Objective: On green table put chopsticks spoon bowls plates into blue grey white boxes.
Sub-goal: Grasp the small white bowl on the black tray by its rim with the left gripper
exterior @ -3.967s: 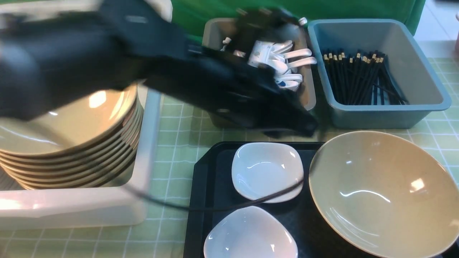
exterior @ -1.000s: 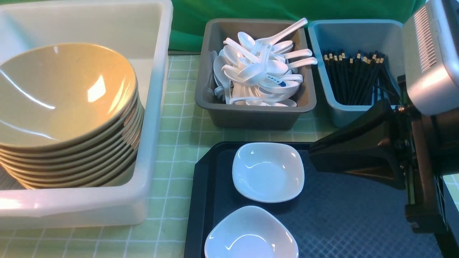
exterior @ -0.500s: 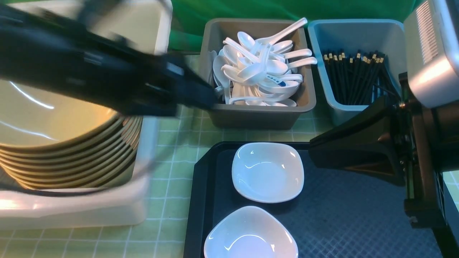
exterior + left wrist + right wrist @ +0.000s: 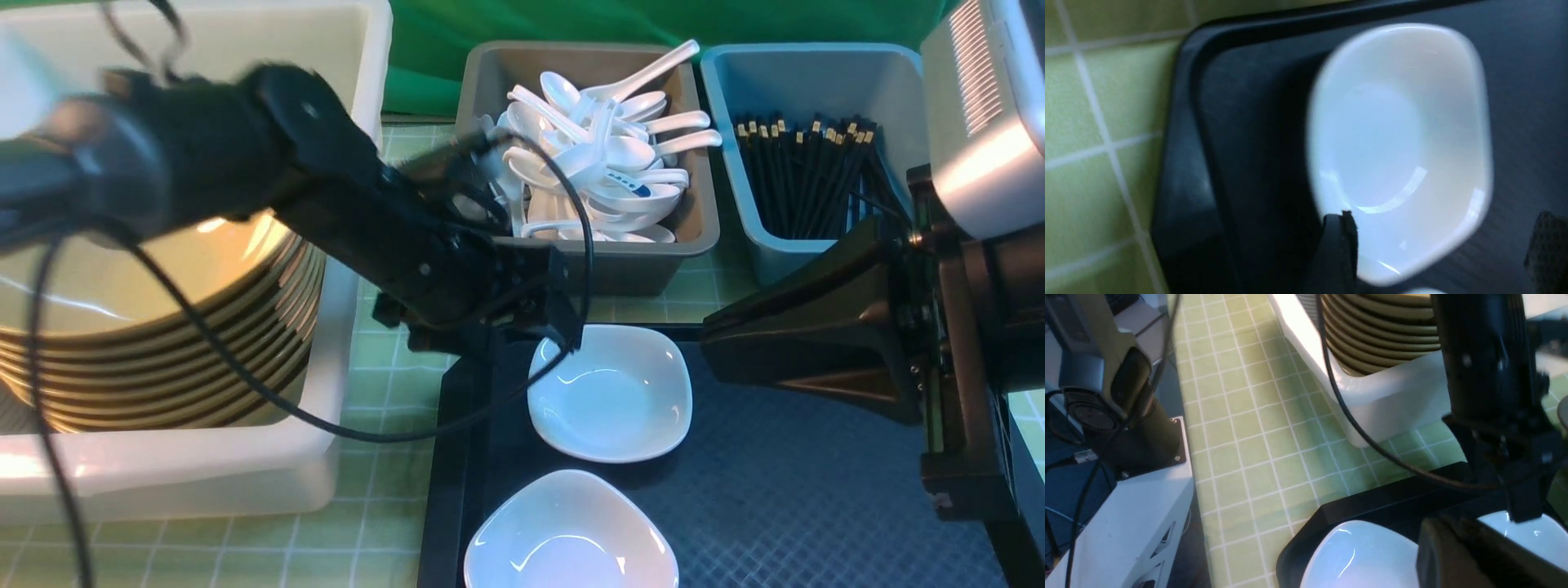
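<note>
Two white plates sit on a black tray (image 4: 775, 506), the far plate (image 4: 620, 400) (image 4: 1400, 151) and the near plate (image 4: 571, 531) (image 4: 1363, 555). My left gripper (image 4: 531, 335) (image 4: 1445, 228) hangs open just above the far plate's back-left corner, one finger (image 4: 1339, 249) at its rim. My right gripper (image 4: 714, 347) (image 4: 1427, 543) is shut and empty over the tray's right half. The tan bowls (image 4: 163, 359) are stacked in the white box (image 4: 163, 482). Spoons (image 4: 604, 163) fill the grey box (image 4: 588, 269), and chopsticks (image 4: 808, 180) lie in the blue box (image 4: 816, 73).
The green table (image 4: 392, 327) shows between the white box and the tray. My left arm's cable (image 4: 326, 420) loops over the white box's corner and the tray's edge. The left arm's base (image 4: 1118, 416) stands at the table's side.
My left arm has swung in from the left, across the white box, down to the far plate. The right arm has moved lower. The tan bowl seen earlier on the tray is gone from it.
</note>
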Robot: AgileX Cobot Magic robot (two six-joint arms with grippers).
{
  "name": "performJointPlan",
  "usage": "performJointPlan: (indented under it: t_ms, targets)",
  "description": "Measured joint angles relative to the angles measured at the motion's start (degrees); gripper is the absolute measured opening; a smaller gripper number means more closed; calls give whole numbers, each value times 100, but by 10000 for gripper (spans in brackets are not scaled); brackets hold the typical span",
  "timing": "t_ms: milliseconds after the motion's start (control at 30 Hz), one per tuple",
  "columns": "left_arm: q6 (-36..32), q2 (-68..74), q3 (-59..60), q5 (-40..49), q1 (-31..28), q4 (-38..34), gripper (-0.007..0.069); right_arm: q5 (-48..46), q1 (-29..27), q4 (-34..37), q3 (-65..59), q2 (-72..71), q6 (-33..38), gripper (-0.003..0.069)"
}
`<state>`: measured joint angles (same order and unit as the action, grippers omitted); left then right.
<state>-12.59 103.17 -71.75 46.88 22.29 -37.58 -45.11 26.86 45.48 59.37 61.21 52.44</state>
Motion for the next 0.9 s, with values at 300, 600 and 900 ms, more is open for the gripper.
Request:
performJointPlan:
  t_ms: [300,600,900]
  targets:
    - [-787,666,-5,-558,0,-606,538,-29,0,12,0,0,0,64]
    - [-1182,999,-39,-674,0,-944,477,-48,0,27,0,0,0,72]
    - [-1330,1151,-38,-616,0,-1110,123,-48,0,34,0,0,0,78]
